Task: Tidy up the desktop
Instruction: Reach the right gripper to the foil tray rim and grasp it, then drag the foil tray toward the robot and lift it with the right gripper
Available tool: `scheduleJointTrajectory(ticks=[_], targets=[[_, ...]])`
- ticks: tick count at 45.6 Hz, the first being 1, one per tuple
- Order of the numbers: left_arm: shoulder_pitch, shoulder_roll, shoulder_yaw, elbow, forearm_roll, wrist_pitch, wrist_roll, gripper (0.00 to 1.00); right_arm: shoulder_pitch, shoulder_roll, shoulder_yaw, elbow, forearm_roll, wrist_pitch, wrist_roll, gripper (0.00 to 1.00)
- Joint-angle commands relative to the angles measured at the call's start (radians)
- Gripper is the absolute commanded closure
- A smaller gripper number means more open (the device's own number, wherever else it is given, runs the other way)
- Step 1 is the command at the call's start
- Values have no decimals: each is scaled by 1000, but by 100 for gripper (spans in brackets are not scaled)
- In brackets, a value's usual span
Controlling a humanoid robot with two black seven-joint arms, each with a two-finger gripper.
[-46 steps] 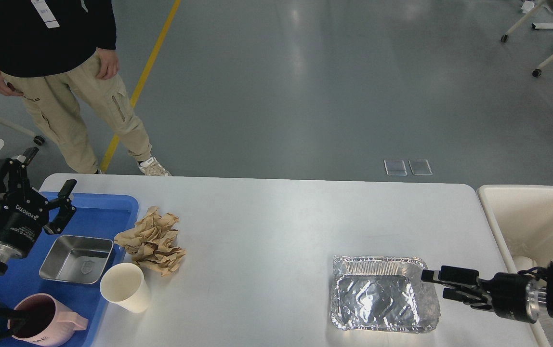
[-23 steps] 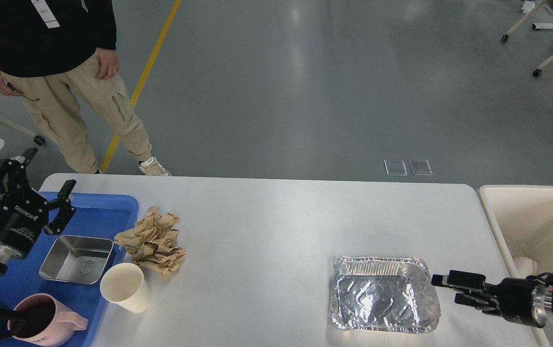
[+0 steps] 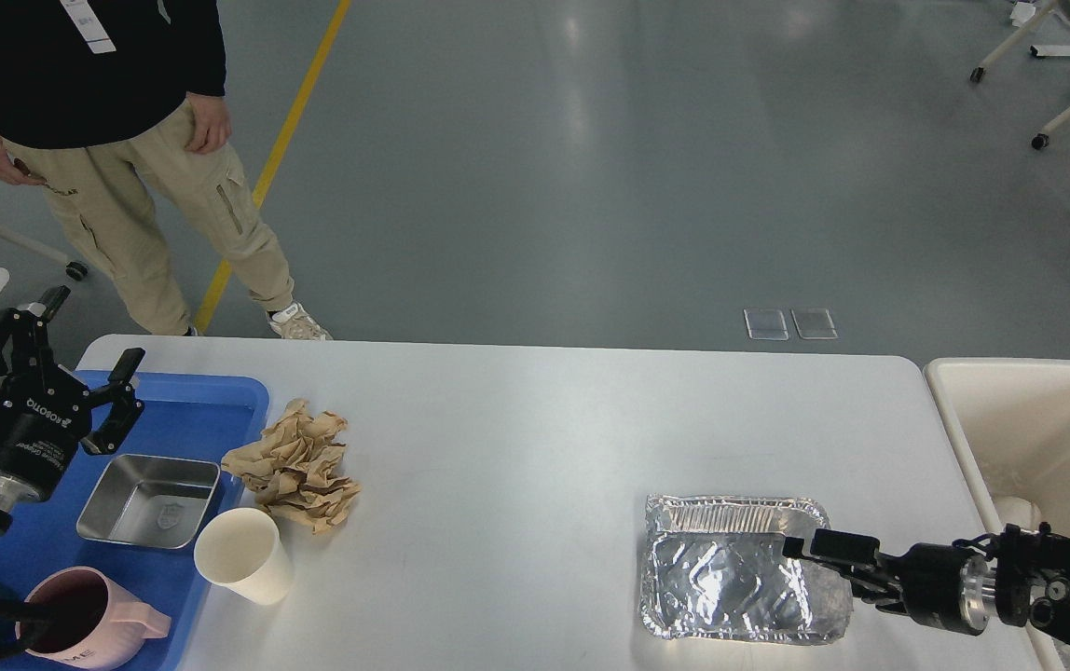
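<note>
The desktop (image 3: 535,429) is a wide white tabletop. On its right front lies a crinkled foil tray (image 3: 731,578). My right gripper (image 3: 824,567) reaches in from the right, low over the tray's right rim; its two fingers stand apart, open, the upper one over the inside of the tray. Crumpled brown paper (image 3: 294,466) and a white paper cup (image 3: 241,556) sit at the left front. My left gripper (image 3: 95,328) hovers open over the far left corner, holding nothing.
A blue tray (image 3: 190,415) at the left edge holds a square steel dish (image 3: 148,500) and a pink mug (image 3: 78,620). A cream bin (image 3: 1038,419) stands off the table's right end. A person (image 3: 125,140) stands behind the far left corner.
My right gripper came down over the foil tray's right rim. My left gripper stayed still. Nothing on the table moved.
</note>
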Motion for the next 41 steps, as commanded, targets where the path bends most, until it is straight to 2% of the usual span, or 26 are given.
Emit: scheduleJointTrajectory(ticks=[1, 8, 15, 19, 24, 26, 33, 41], targets=[[2, 0, -1, 0, 0, 0, -2, 3, -8, 17, 0, -7, -5, -4, 3, 0], [2, 0, -1, 0, -1, 0, -4, 3, -25, 30, -2, -11, -9, -26, 3, 0], [3, 0, -14, 0, -2, -2, -4, 3, -22, 35, -40, -13, -12, -71, 6, 4], [15, 0, -26, 0, 0, -9, -4, 3, -22, 47, -75, -11, -14, -120, 24, 17], [22, 0, -38, 0, -2, -17, -4, 3, -12, 64, -144, -10, -14, -186, 51, 49], [29, 0, -44, 0, -2, -21, -4, 3, -9, 67, -164, -10, -14, -215, 69, 54], [37, 0, -60, 0, -2, -31, -4, 3, -5, 76, -173, -14, -31, -243, 84, 69], [35, 0, -61, 0, -2, -29, -4, 3, -9, 81, -186, -19, -104, -298, 118, 95]])
